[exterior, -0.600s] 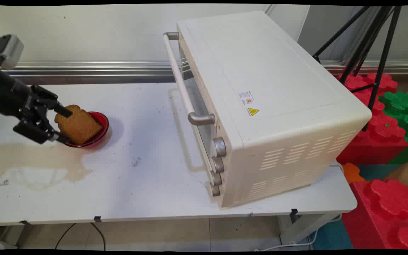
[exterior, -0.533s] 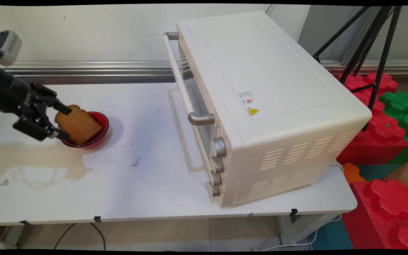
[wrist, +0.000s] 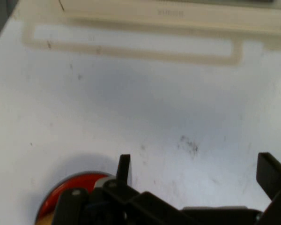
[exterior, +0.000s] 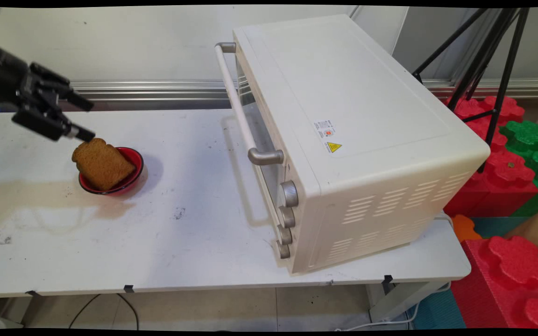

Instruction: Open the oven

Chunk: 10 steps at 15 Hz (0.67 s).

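A brown slice of toast [exterior: 102,164] leans in a small red bowl [exterior: 131,179] on the left of the white table [exterior: 194,242]. My gripper [exterior: 87,120] hangs open above and to the left of the toast, clear of it, with nothing between its fingers. In the hand view the two black fingers [wrist: 124,168] stand wide apart over bare table, and the red bowl [wrist: 68,187] shows at the bottom left, partly hidden by the linkage.
A large white toaster oven [exterior: 339,135] with its door shut, a long handle [exterior: 238,105] and several knobs [exterior: 289,193] fills the table's right half. A black tripod [exterior: 484,60] and red and green foam blocks [exterior: 507,177] stand off the right edge.
The gripper, which was around the toast in the bowl, has let go and risen up and away. The toast stays leaning in the bowl.
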Each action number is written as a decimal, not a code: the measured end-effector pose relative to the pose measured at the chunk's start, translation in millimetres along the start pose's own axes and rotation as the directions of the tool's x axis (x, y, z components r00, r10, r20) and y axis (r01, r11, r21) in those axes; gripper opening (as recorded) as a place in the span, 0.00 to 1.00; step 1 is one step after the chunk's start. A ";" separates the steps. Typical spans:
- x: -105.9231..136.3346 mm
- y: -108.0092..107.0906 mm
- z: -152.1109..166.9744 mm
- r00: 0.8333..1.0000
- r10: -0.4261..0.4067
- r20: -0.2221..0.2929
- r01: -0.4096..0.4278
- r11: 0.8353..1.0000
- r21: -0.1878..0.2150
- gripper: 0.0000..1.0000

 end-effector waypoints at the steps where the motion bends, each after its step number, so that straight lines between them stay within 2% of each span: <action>1: 4.6 -0.9 -3.3 1.000 -0.002 -0.009 0.002 1.000 0.001 1.00; 10: 78.6 -7.0 -35.1 0.992 -0.010 -0.129 0.008 1.000 -0.019 1.00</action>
